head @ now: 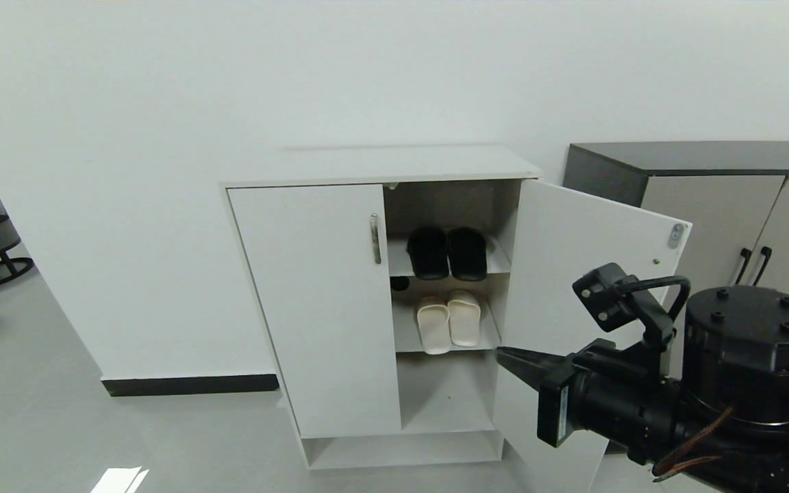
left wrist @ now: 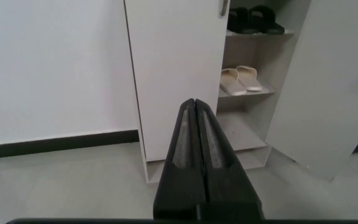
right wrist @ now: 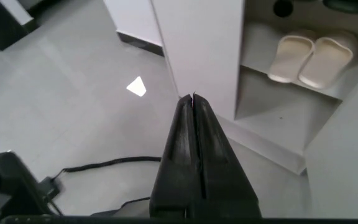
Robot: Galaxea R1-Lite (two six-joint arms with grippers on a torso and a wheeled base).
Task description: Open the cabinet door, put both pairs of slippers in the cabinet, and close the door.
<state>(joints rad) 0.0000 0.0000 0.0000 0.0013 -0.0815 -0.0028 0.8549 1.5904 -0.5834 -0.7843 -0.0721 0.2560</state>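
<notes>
Black slippers (head: 447, 253), cream slippers (head: 448, 320) shelved | cabinet door (head: 572, 274) open just beyond right gripper (head: 507, 356), only closing seems left | left gripper (left wrist: 193, 106) and right both pressed together, empty

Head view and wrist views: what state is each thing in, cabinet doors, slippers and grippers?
White cabinet's right door: open, swung outward.
White cabinet's left door: shut.
Pair of black slippers: on the upper shelf, side by side.
Pair of cream slippers: on the shelf below, side by side.
Left gripper: jaws shut, empty.
Right gripper: jaws shut, empty.
</notes>
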